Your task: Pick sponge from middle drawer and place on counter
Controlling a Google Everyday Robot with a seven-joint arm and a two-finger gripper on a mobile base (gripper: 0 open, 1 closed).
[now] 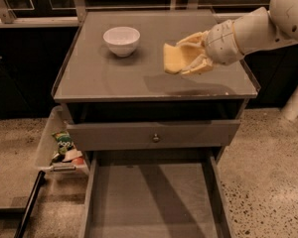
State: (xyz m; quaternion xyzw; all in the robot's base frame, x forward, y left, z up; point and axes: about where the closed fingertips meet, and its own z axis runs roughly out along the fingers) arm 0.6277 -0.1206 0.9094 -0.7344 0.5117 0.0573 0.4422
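Observation:
My gripper (pixel 187 56) reaches in from the right and is shut on the pale-yellow sponge (pixel 171 59). It holds the sponge in the air above the right half of the grey counter (pixel 114 76). A shadow lies on the counter under it. The middle drawer (pixel 151 202) is pulled open below, with a bare grey floor.
A white bowl (pixel 121 39) stands on the counter's back left. A shut drawer front with a small round knob (pixel 155 138) sits above the open drawer. A clear bin with packets (pixel 62 150) stands on the floor at the left.

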